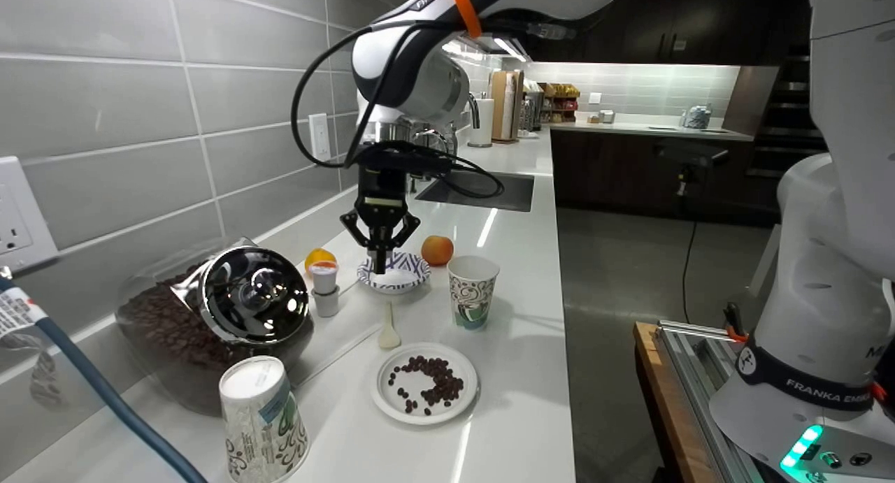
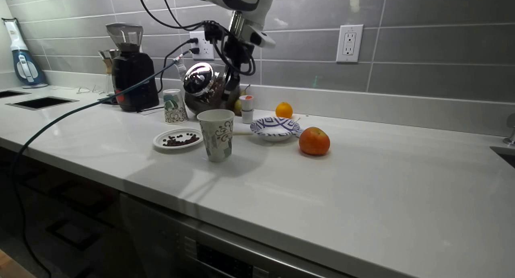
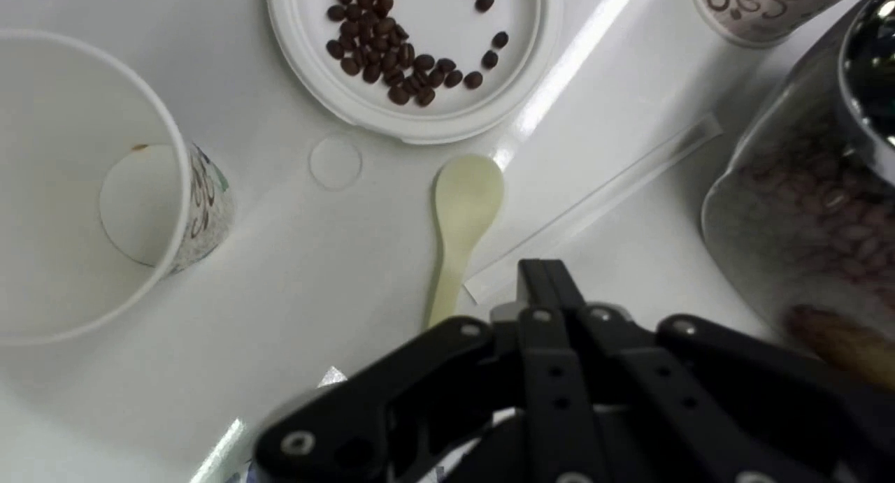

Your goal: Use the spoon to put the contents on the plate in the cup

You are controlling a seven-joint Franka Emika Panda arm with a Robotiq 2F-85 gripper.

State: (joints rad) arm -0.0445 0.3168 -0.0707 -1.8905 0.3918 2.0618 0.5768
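Wrist view, left to right: the cup (image 3: 105, 189) is standing upright, apparently empty. The plate (image 3: 444, 22) is bearing the contents (image 3: 381, 49), dark brown bits. The spoon (image 3: 465, 210) is lying loose on the counter (image 3: 314, 273) just beside the plate. The gripper (image 3: 547, 265) is hovering, jaws together, holding nothing. Assessed progress: none; pickup, scooping and tipping are waiting.

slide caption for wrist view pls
Shut gripper near a pale spoon, coffee beans on a white plate, and an upright paper cup.
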